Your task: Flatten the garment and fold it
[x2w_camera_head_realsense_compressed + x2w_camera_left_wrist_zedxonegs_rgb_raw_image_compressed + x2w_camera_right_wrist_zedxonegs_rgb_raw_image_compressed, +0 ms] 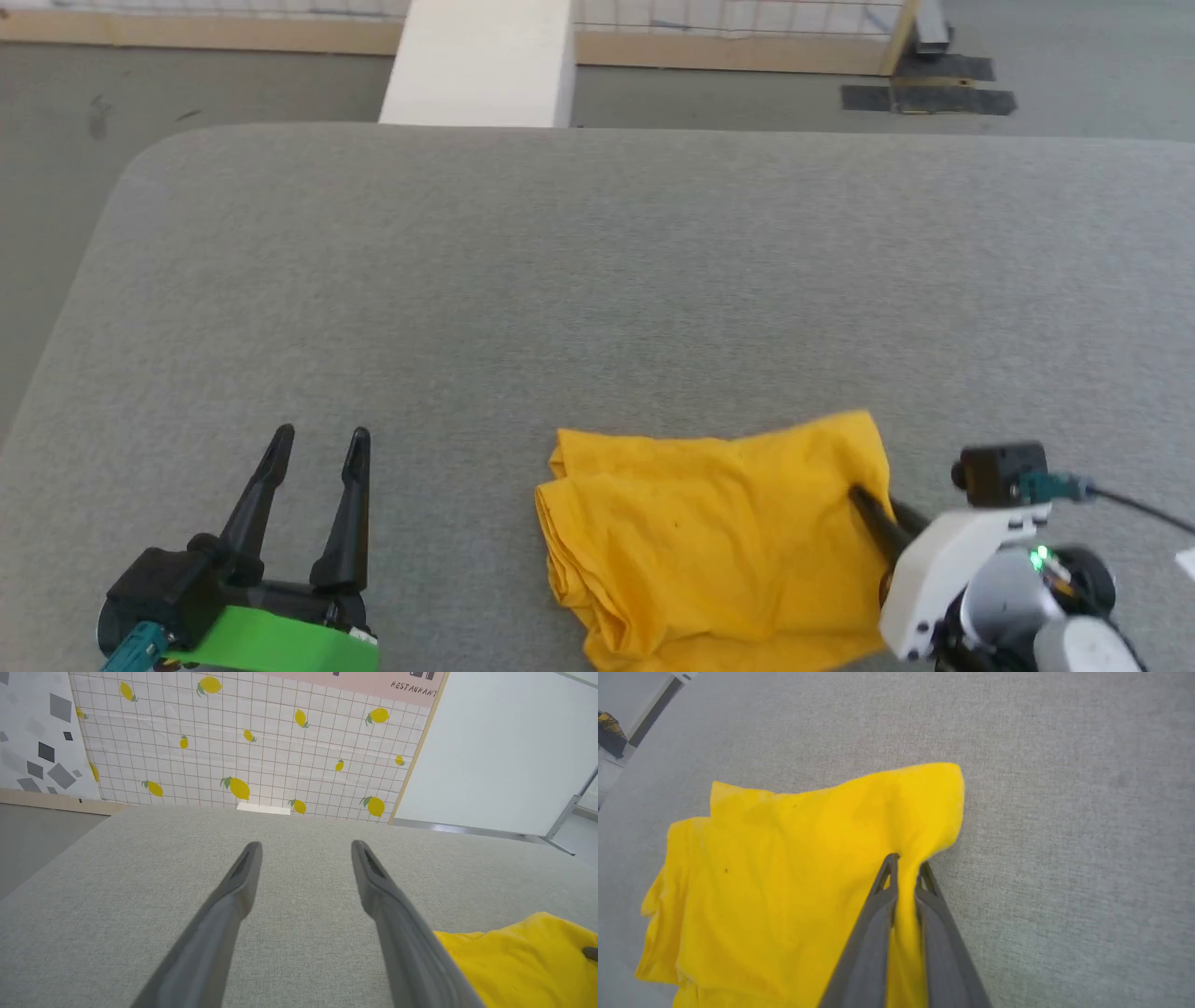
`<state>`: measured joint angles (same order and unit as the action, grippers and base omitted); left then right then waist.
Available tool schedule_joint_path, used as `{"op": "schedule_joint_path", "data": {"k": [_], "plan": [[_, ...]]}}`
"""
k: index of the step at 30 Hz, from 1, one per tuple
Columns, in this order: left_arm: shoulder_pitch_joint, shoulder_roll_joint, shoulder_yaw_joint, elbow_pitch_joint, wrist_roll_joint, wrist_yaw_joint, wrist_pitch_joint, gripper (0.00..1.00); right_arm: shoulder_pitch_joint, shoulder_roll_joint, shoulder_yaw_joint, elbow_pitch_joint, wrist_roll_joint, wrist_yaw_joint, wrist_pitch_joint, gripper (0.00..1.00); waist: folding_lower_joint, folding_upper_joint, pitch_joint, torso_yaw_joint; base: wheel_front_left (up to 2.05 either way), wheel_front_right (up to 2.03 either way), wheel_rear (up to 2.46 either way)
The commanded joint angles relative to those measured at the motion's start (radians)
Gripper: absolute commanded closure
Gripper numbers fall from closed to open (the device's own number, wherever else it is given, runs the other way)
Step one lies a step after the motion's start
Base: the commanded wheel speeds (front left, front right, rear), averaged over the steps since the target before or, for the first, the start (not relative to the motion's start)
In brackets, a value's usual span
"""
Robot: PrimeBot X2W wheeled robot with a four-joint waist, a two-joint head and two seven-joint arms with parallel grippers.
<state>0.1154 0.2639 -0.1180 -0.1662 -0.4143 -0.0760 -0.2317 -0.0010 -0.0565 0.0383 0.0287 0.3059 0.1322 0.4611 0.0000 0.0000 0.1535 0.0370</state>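
**A:** Right gripper (906, 863) first. Its two fingers are pinched almost together, with a ridge of yellow cloth squeezed up between them. That's a real bite on the garment (784, 882), right at its edge.

**B:** And in the head view that right gripper (854, 493) comes in from the lower right, tips buried in the cloth's right-hand side. The left gripper (317, 434) sits at the lower left, jaws spread wide and holding nothing, well apart from the shirt.

**A:** The left wrist view agrees: the left gripper (306, 847) has its fingers splayed over bare grey table (140, 905), with the garment (523, 956) just poking in at the lower right corner.

**B:** So where's the danger?

**A:** It's a one-sided pinch on a bunched heap. If that arm lifts or drags, I'd expect the whole wad to travel with it and not open out, because nothing pins the far side. The bite also looks thin, so the cloth could slide out under tension. And if it has caught several layers, those layers won't separate.

**B:** How does it lie?

**A:** The garment (709, 541) sits low and centre-right on the table (597, 280), running off the bottom edge of the head view. Its long axis goes left to right across the frame. Stacked folds crowd the left end, and one corner peaks toward the upper right, just above the pinch.

**B:** Collar? Hem?

**A:** I can't tell. No print or neckline faces up, so which end is the top is anyone's guess.
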Motion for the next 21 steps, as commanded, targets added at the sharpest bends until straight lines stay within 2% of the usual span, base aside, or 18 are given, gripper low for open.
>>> {"op": "schedule_joint_path", "data": {"k": [1,4,10,21], "plan": [[-0.020,0.011,-0.002,-0.005,0.005,0.007,-0.005,0.00,-0.035,-0.012,0.000,-0.007,-0.009,-0.002,0.005,1.00,0.0000,0.0000,-0.007,-0.038,0.00,0.00,0.00],[-0.027,0.018,-0.005,-0.014,0.010,0.008,0.000,0.00,-0.089,-0.046,-0.001,-0.010,-0.021,-0.002,0.016,1.00,0.0000,0.0000,-0.007,-0.075,0.00,0.00,0.00],[-0.044,0.040,-0.002,-0.041,0.012,0.012,0.017,0.00,-0.240,-0.176,-0.005,0.008,-0.037,-0.002,0.051,1.00,0.0000,0.0000,0.019,-0.180,0.00,0.00,0.00],[-0.102,0.095,0.015,-0.117,0.026,0.010,0.047,0.00,-0.421,-0.351,-0.018,-0.010,-0.063,-0.002,0.138,1.00,0.0000,0.0000,0.149,-0.274,0.00,0.00,0.00]]}}
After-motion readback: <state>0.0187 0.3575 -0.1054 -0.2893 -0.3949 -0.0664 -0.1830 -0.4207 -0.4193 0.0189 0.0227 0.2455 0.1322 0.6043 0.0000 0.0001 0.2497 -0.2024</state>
